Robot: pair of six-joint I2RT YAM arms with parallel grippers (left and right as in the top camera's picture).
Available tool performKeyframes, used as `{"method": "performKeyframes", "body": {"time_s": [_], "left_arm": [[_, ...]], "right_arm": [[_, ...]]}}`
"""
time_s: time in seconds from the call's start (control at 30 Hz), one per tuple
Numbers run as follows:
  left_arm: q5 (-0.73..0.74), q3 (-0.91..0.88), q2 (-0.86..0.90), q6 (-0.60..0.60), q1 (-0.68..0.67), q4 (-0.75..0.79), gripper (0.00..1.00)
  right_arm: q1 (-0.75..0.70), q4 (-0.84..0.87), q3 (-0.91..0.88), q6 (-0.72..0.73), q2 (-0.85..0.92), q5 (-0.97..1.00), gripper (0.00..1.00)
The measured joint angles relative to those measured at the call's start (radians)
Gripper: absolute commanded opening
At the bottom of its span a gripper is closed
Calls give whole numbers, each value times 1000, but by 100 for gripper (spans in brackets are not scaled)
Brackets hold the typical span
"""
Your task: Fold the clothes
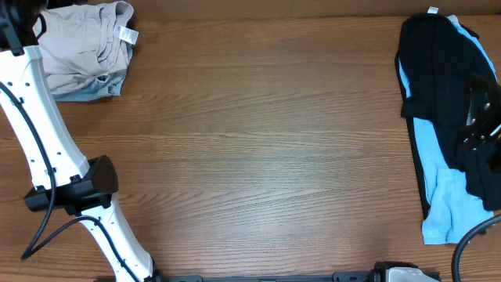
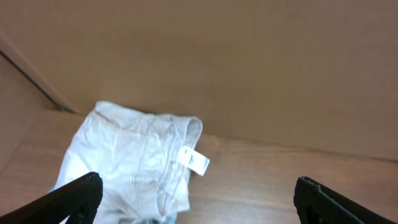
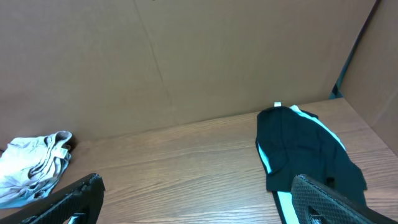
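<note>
One pair of khaki shorts (image 1: 82, 43) lies bunched in the upper left corner of the overhead view, its single white label (image 1: 125, 34) turned up at the right edge of the heap. Under the shorts, one piece of blue denim (image 1: 95, 89) shows only as a thin strip at the lower edge. At the far right of the wooden table (image 1: 258, 149) one black garment (image 1: 438, 70) lies on one light-blue garment (image 1: 446, 200), both partly cut off by the frame. The left arm (image 1: 39, 133) rises along the left side, and its left gripper (image 2: 199, 199) hangs by the shorts, fingers spread wide with nothing between them. The right gripper (image 3: 199, 202) is equally spread and empty; from overhead it is dark against the black cloth and hard to make out.
</note>
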Motion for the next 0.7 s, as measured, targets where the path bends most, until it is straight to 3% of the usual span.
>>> {"method": "performKeyframes", "body": {"time_s": [0.2, 0.37, 0.5, 0.7], "left_arm": [[2, 0, 0, 0, 0, -59, 100], [2, -1, 0, 0, 0, -77, 100], [3, -1, 0, 0, 0, -80, 100], [3, -1, 0, 0, 0, -81, 100]], "right_arm": [[0, 0, -19, -1, 14, -8, 100], [0, 112, -205, -2, -13, -8, 100], [0, 365, -521, -2, -90, -21, 100], [0, 865, -1160, -3, -364, -85, 100]]}}
